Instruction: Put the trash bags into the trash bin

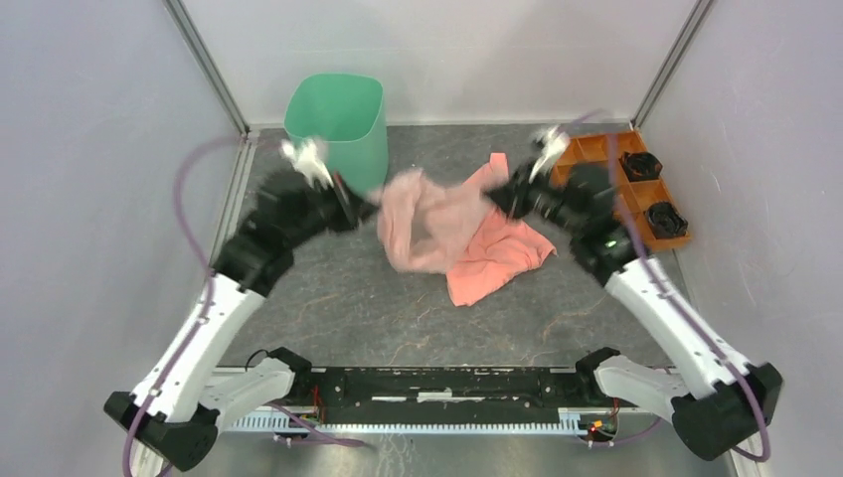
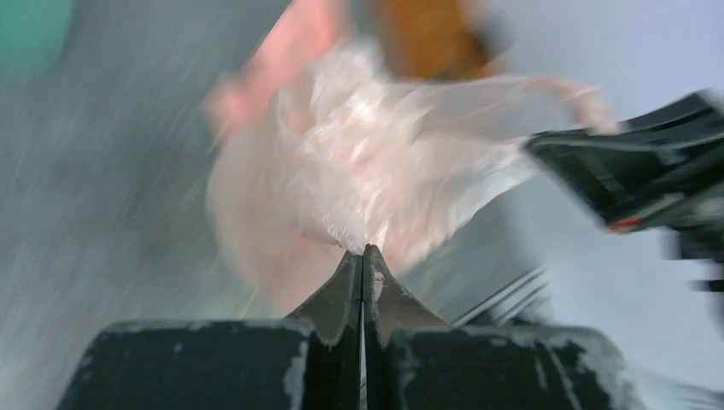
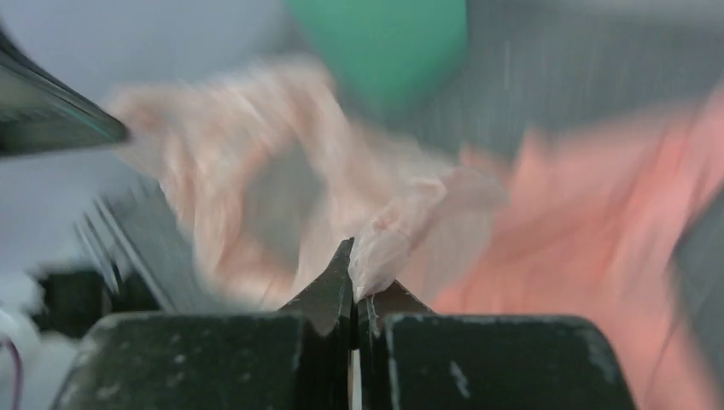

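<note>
The translucent pale pink trash bag (image 1: 427, 221) hangs stretched between my two grippers above the table, its mouth pulled open. My left gripper (image 1: 370, 202) is shut on the bag's left edge, right beside the mint-green trash bin (image 1: 338, 124). My right gripper (image 1: 494, 199) is shut on the bag's right edge. In the left wrist view the bag (image 2: 376, 162) bunches out from the shut gripper (image 2: 364, 252). In the right wrist view the bag (image 3: 282, 179) is pinched in the gripper (image 3: 354, 256), with the bin (image 3: 384, 43) behind. All views are motion-blurred.
A salmon-orange cloth (image 1: 497, 253) lies on the table under and to the right of the bag. An orange compartment tray (image 1: 636, 179) with black parts stands at the back right. White walls close in on both sides.
</note>
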